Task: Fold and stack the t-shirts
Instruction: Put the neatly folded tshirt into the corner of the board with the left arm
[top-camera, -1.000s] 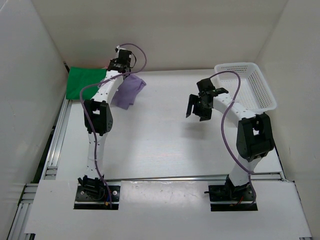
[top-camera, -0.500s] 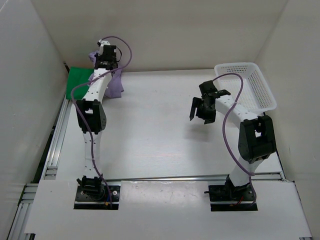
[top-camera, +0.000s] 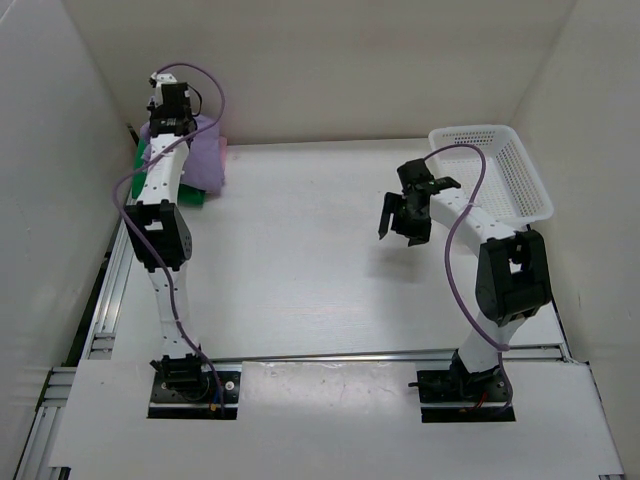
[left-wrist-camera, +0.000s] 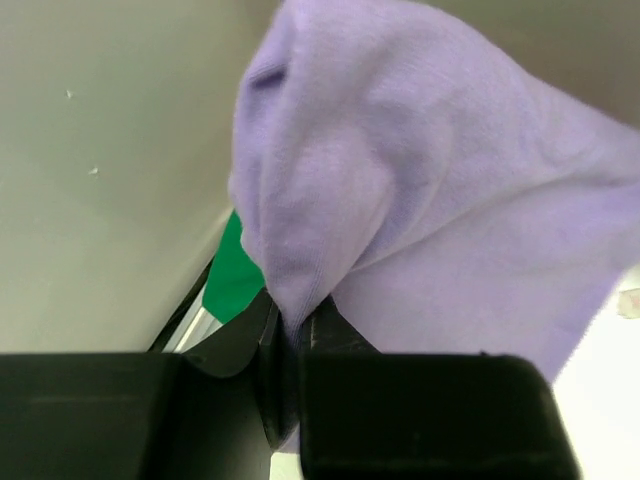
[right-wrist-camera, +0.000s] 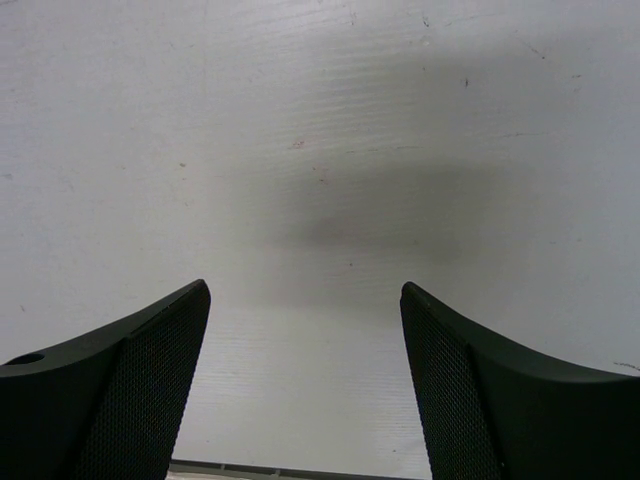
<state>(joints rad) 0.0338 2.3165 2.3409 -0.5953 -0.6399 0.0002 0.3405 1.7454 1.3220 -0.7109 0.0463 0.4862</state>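
Note:
In the far left corner, my left gripper (top-camera: 168, 118) is shut on a fold of the light purple t-shirt (top-camera: 205, 165). The cloth hangs from it and drapes down over the bright green t-shirt (top-camera: 141, 160). The left wrist view shows the purple t-shirt (left-wrist-camera: 420, 180) pinched between the jaws of the left gripper (left-wrist-camera: 295, 328), with a patch of the green t-shirt (left-wrist-camera: 235, 275) beneath. A thin pink edge (top-camera: 222, 152) shows beside the purple cloth. My right gripper (top-camera: 405, 215) hovers open over bare table; nothing lies between the fingers of the right gripper (right-wrist-camera: 305, 290).
A white mesh basket (top-camera: 500, 170) stands at the back right, just beyond the right arm. White walls close in the table on the left, back and right. A metal rail (top-camera: 105, 300) runs along the table's left edge.
My left gripper has carried the purple t-shirt leftward and back, from beside the green shirt to over it in the corner. The right arm has barely moved.

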